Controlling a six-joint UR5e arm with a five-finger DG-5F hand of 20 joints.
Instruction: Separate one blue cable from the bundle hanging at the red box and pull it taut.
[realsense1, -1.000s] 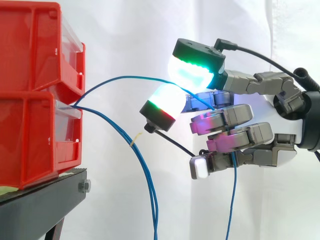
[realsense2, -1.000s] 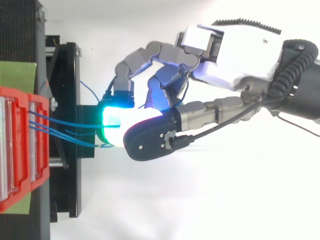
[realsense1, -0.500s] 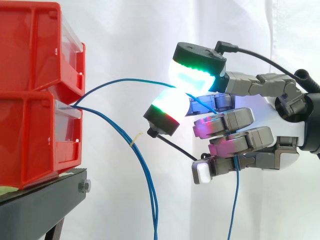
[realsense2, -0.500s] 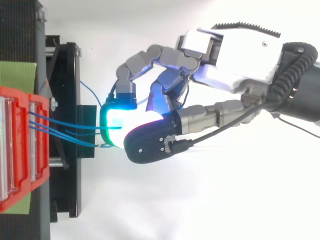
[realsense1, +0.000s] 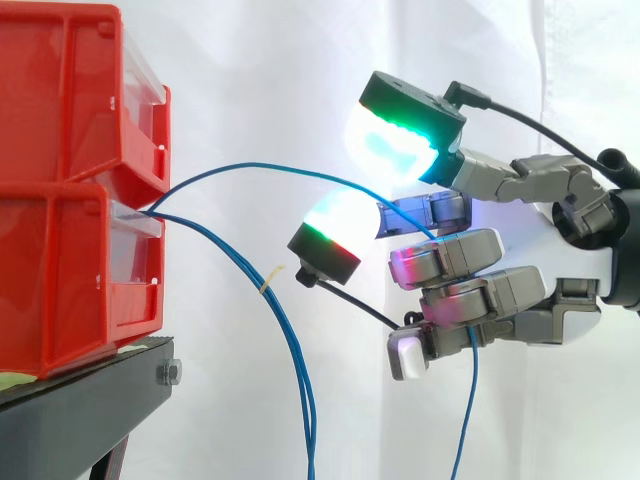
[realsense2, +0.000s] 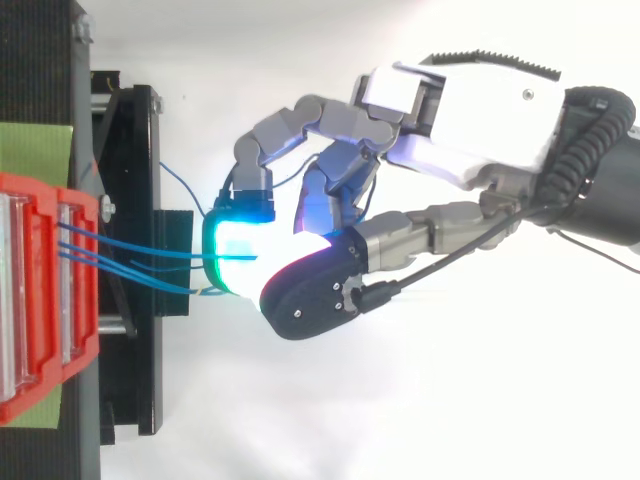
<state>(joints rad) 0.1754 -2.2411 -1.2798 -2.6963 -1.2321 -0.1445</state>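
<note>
One blue cable (realsense1: 260, 167) — between curled fingers (realsense1: 445, 258)

Cable strung between bins and fingers
One cable (realsense1: 260, 167) runs from the stacked bins (realsense1: 70, 270), left of the fingers (realsense1: 445, 262), in between them; other cables (realsense1: 309, 430) hang lower left, beside the stand (realsense1: 90, 400).

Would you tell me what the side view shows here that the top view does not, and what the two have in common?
Side view: the blue cable arcs slack from between the red bins into the curled fingers and drops below them, while the rest of the bundle hangs down. Top view: the cables leave the bins side by side and cross the black stand. Both: the hand closed on that cable.
</note>
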